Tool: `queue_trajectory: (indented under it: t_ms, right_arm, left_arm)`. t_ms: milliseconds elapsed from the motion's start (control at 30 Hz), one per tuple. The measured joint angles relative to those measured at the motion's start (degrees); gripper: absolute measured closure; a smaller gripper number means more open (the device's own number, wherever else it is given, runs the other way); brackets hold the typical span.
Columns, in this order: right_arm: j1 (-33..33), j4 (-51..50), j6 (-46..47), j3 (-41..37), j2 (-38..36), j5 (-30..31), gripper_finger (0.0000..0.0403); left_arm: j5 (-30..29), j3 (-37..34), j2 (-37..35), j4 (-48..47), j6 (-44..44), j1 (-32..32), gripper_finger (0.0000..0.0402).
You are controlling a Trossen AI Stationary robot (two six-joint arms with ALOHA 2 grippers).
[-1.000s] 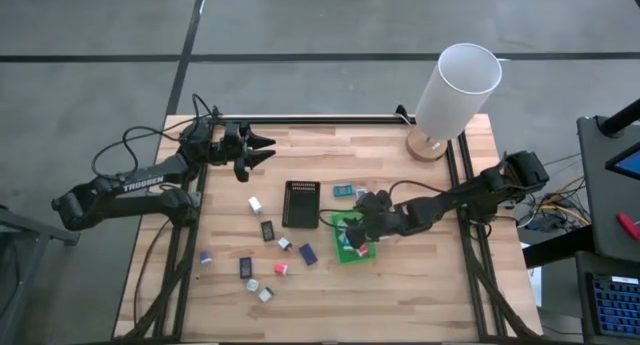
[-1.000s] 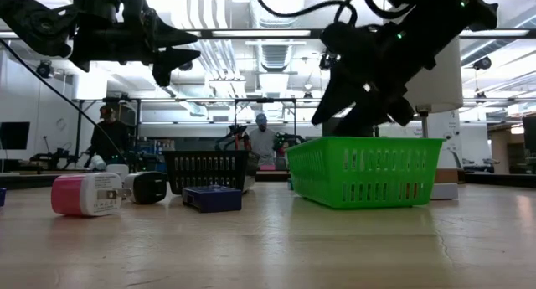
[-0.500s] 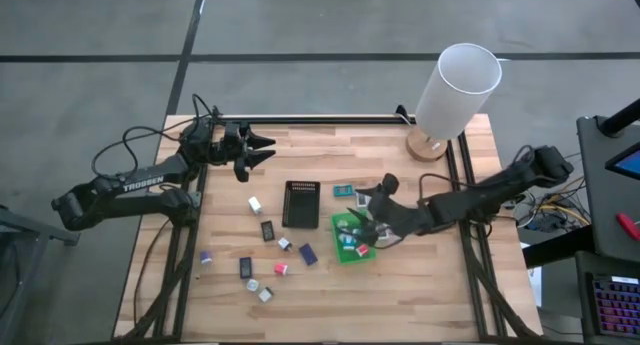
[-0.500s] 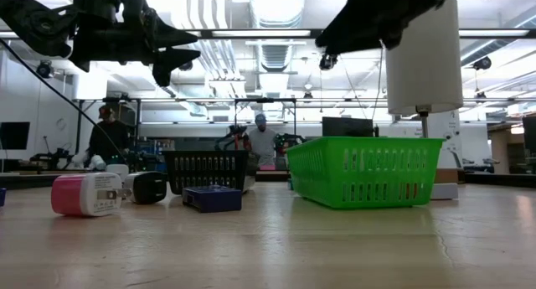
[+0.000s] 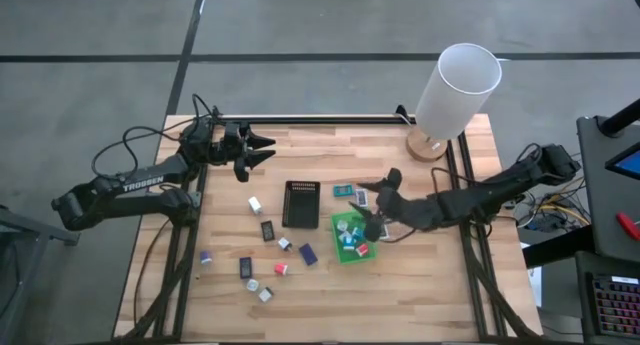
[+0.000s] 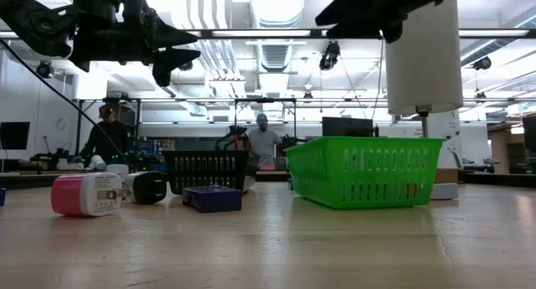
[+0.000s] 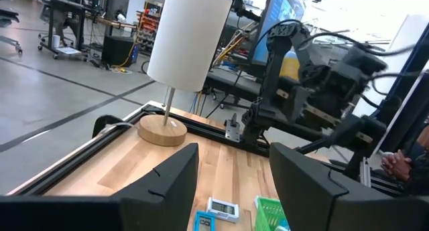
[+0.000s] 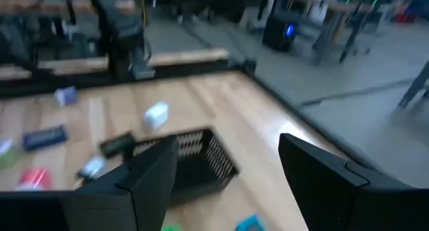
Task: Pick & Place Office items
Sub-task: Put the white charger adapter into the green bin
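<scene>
Overhead, the right gripper point(image 5: 377, 203) hangs high above the far right corner of the green tray point(image 5: 349, 235), its two dark fingers point(image 8: 328, 191) spread apart with nothing between them; the right wrist view shows an empty gap and the black ribbed tray point(image 8: 194, 161) beyond it. Several small office items point(image 5: 352, 237), white, teal and pink-red, lie inside the green tray. More lie loose on the table point(image 5: 420, 285): a teal packet point(image 5: 342, 191) just beyond the tray, and a scatter of white, black, blue and pink pieces point(image 5: 268, 255) to the left of and nearer than the black tray. The left gripper point(image 5: 262, 151) waits at the far left of the table, raised, its fingers point(image 7: 167, 184) parted and holding nothing, pointing toward the lamp point(image 7: 181, 53).
</scene>
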Motion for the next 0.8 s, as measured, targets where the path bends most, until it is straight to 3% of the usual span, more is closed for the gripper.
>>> queue_trajectory:
  t_ms: [133, 233, 467, 800]
  right_arm:
    - [-1.7, 12.1, -10.2, -6.1, -3.8, -2.2, 0.0143]
    - [-4.8, 19.0, -13.6, -10.5, -8.0, -8.2, 0.0136]
    - [-15.8, 20.1, -13.7, -16.9, -19.4, -23.5, 0.0116]
    - [-18.6, 22.7, -13.0, -26.1, -28.9, -20.0, 0.0107]
  left_arm:
    - [0.0, 0.0, 0.0, 0.0, 0.0, 0.0, 0.0211]
    - [0.0, 0.0, 0.0, 0.0, 0.0, 0.0, 0.0211]
    - [0.0, 0.0, 0.0, 0.0, 0.0, 0.0, 0.0211]
    - [0.0, 0.0, 0.0, 0.0, 0.0, 0.0, 0.0211]
